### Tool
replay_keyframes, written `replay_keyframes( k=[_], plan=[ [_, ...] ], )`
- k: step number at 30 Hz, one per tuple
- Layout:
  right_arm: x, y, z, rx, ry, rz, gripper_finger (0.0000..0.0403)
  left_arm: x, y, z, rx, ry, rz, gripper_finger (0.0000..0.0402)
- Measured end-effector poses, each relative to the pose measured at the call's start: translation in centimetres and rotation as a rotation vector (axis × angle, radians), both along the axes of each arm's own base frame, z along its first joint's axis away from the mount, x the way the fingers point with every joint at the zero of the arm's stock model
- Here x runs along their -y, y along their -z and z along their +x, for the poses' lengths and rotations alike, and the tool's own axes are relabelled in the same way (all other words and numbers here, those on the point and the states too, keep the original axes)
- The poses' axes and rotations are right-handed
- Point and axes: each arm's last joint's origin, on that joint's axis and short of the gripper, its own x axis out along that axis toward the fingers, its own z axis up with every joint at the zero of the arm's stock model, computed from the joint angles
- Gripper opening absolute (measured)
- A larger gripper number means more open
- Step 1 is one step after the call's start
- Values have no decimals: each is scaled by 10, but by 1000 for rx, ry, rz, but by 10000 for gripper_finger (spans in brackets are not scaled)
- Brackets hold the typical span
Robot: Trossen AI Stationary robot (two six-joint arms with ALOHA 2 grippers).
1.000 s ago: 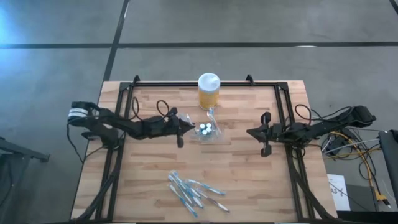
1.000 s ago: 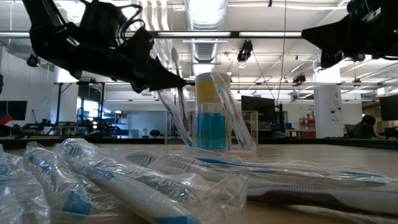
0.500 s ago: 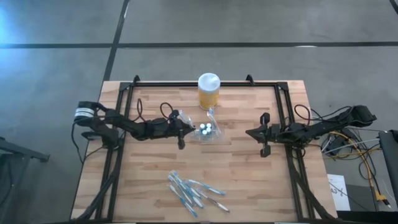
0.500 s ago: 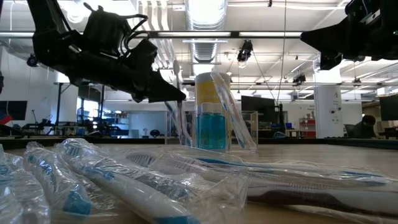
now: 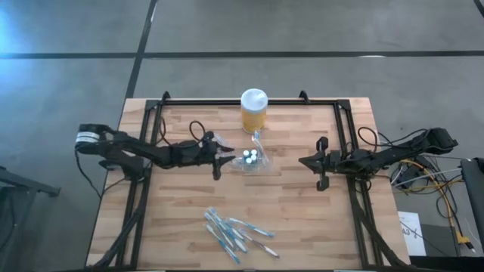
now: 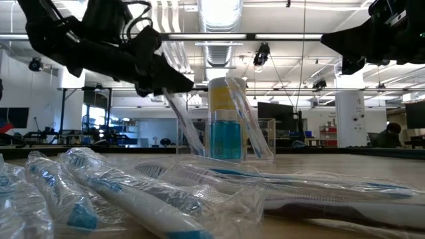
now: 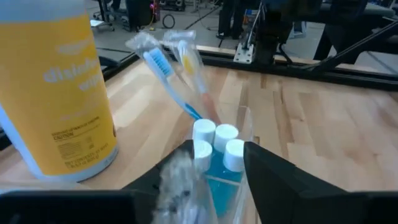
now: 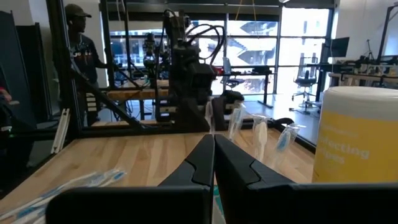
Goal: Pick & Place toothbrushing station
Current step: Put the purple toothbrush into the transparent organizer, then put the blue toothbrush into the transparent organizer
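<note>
The toothbrushing station [image 5: 252,159], a small clear holder, stands mid-table in front of the yellow jar [image 5: 253,109]. It holds white-capped blue tubes [image 7: 214,138] and wrapped toothbrushes [image 7: 168,59] that lean out of it. My left gripper [image 5: 225,153] hovers level just left of the station, fingers apart [image 7: 214,155]. The upper end of another wrapped toothbrush [image 6: 180,123] stands between those fingers, while its lower end is down in the station. At the table's right, my right gripper [image 5: 304,161] waits shut, holding nothing. My left gripper comes level from the table's left, its fingers standing apart on either side of the wrapped toothbrush's upper end [image 7: 180,183]. The clear wrapper lies close to one finger [image 7: 155,186]; whether it touches that finger, I cannot tell. The toothbrush leans with its lower end in the station.
A pile of several wrapped toothbrushes [image 5: 234,233] lies near the table's front edge, filling the foreground of the low view [image 6: 133,192]. A black frame rail [image 5: 249,100] runs round the table. Bare wood lies between the station and the pile.
My left gripper dipped toward the station, then rose and drew back a little toward the table's left. The wrapped toothbrush under it stood nearly upright half a second ago and now leans with its upper end toward the left, its lower end still in the station.
</note>
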Motion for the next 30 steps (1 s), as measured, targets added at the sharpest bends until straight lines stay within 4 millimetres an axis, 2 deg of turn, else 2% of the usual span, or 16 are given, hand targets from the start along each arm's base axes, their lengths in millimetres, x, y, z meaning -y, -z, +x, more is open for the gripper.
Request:
replay_keyframes(
  k=[8,13,17,20,25,26,30],
  plan=[
    [0,0,0,-1,-1,-1,8,4,-37,-28,38,30,22,174],
    [0,0,0,0,-3,-1,8,8,-61,-54,82,129,26,176],
    [0,0,0,0,-8,0,8,12,-70,-77,50,207,58,174],
    [0,0,0,2,-14,18,8,12,-74,-95,20,216,82,144],
    [-1,0,0,5,-40,27,8,14,-71,-117,28,231,96,28],
    [-1,0,0,8,-42,28,8,14,-68,-121,35,236,99,15],
    [-1,-1,0,15,-42,33,8,15,-53,-134,96,256,134,9]
  ],
)
